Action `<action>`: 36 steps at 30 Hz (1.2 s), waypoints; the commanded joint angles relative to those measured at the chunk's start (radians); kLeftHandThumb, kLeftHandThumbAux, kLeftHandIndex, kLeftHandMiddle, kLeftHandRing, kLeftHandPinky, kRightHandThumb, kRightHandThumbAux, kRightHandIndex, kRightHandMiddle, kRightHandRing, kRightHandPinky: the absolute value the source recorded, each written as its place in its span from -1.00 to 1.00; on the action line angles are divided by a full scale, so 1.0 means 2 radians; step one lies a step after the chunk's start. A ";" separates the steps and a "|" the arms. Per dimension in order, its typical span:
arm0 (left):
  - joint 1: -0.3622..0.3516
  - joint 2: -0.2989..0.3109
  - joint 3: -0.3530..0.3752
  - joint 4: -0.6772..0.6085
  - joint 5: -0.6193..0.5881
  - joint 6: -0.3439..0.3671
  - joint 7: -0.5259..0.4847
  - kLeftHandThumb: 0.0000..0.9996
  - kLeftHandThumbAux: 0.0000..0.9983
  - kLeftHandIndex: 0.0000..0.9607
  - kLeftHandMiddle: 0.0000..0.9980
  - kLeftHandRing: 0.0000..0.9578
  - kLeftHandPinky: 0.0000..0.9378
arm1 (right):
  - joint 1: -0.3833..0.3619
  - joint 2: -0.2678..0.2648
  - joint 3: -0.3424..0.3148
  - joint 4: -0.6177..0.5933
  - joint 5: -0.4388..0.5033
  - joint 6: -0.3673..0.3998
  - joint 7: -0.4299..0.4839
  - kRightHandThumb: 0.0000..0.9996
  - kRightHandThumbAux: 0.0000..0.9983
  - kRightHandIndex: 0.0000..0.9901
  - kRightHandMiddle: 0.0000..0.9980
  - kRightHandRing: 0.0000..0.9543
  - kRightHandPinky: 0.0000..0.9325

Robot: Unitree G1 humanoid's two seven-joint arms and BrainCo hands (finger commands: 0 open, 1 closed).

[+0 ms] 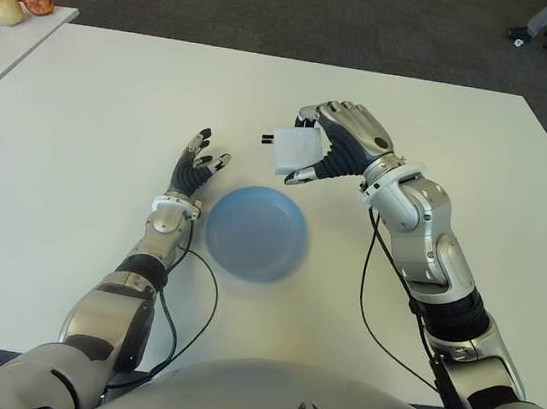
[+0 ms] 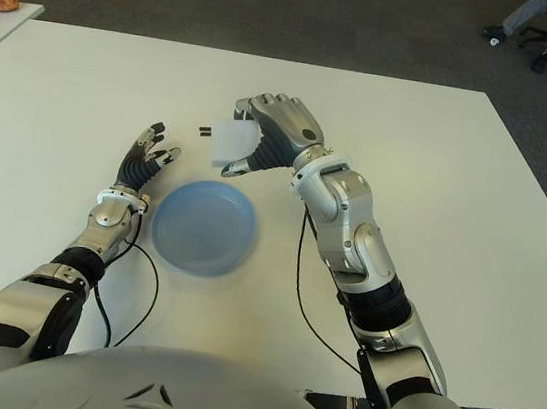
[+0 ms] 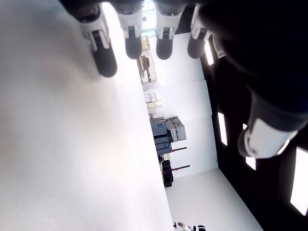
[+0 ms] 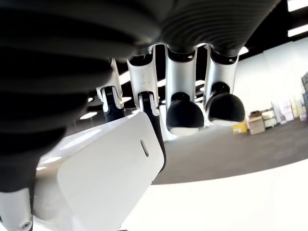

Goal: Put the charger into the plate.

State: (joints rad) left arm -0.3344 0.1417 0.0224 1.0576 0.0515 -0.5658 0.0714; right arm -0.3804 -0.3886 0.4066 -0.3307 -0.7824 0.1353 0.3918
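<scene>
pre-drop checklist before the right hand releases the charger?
1. Grasp: right hand shut on the white charger, prongs pointing to the robot's left: ok.
2. Charger over the blue plate: not ok, it shows beyond the plate's far rim.
3. Plate holds nothing: ok.
4. Left hand out of the drop path: ok, it shows at the plate's left, fingers open.
5. Height above the table: well clear of it.

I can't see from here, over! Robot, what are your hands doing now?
Right hand shut on white charger, up beyond blue plate. Left hand open beside plate's left. Plate bare, nothing in the way.
</scene>
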 commanded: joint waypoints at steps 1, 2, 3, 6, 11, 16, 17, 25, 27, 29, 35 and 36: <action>0.041 -0.013 -0.008 0.030 0.006 0.044 -0.019 -1.00 0.20 -1.00 -0.99 -1.00 -1.00 | 0.013 0.007 0.009 0.014 0.003 -0.016 -0.006 0.71 0.36 -0.20 0.05 0.80 0.82; 0.041 -0.013 -0.008 0.030 0.006 0.044 -0.019 -1.00 0.20 -1.00 -0.99 -1.00 -1.00 | 0.015 0.009 0.011 0.017 0.003 -0.019 -0.007 0.71 0.36 -0.20 0.05 0.80 0.82; 0.041 -0.013 -0.008 0.029 0.006 0.045 -0.019 -1.00 0.21 -1.00 -0.99 -1.00 -1.00 | 0.016 0.010 0.013 0.020 0.003 -0.021 -0.008 0.71 0.36 -0.20 0.05 0.80 0.83; 0.041 -0.014 -0.008 0.027 0.005 0.045 -0.020 -1.00 0.21 -1.00 -0.99 -1.00 -1.00 | 0.022 0.014 0.020 0.029 -0.004 -0.028 -0.014 0.71 0.36 -0.20 0.06 0.81 0.83; 0.042 -0.014 -0.008 0.026 0.006 0.045 -0.018 -1.00 0.21 -1.00 -0.99 -1.00 -1.00 | 0.029 0.020 0.026 0.039 -0.006 -0.032 -0.019 0.71 0.36 -0.20 0.06 0.81 0.84; 0.042 -0.014 -0.008 0.026 0.006 0.047 -0.017 -1.00 0.20 -1.00 -1.00 -1.00 -1.00 | 0.042 0.041 0.022 0.057 0.013 -0.033 -0.038 0.71 0.36 -0.20 0.07 0.80 0.84; 0.041 -0.015 -0.008 0.026 0.006 0.047 -0.016 -1.00 0.20 -1.00 -1.00 -1.00 -1.00 | 0.044 0.045 0.020 0.060 0.017 -0.034 -0.042 0.71 0.36 -0.20 0.07 0.80 0.84; 0.041 -0.017 -0.010 0.025 0.010 0.047 -0.009 -1.00 0.19 -1.00 -1.00 -1.00 -1.00 | 0.047 0.061 0.020 0.091 0.041 -0.050 -0.062 0.71 0.36 -0.20 0.06 0.80 0.82; 0.042 -0.018 -0.011 0.023 0.010 0.047 -0.009 -1.00 0.20 -1.00 -1.00 -1.00 -1.00 | 0.046 0.062 0.021 0.101 0.044 -0.056 -0.065 0.71 0.36 -0.19 0.06 0.79 0.82; 0.043 -0.019 -0.011 0.021 0.010 0.047 -0.008 -1.00 0.21 -1.00 -1.00 -1.00 -1.00 | 0.045 0.063 0.024 0.111 0.045 -0.062 -0.066 0.71 0.36 -0.19 0.06 0.79 0.81; 0.045 -0.021 -0.011 0.016 0.009 0.052 -0.007 -1.00 0.22 -1.00 -0.99 -1.00 -1.00 | 0.044 0.066 0.027 0.129 0.046 -0.071 -0.070 0.71 0.36 -0.20 0.05 0.79 0.81; 0.045 -0.021 -0.010 0.018 0.009 0.053 -0.007 -1.00 0.22 -1.00 -0.99 -1.00 -1.00 | 0.044 0.067 0.029 0.132 0.044 -0.071 -0.070 0.71 0.36 -0.20 0.05 0.79 0.81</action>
State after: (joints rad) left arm -0.3202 0.1313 0.0217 1.0334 0.0506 -0.5656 0.0753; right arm -0.2881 -0.2578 0.4572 -0.0891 -0.7018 0.0059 0.2620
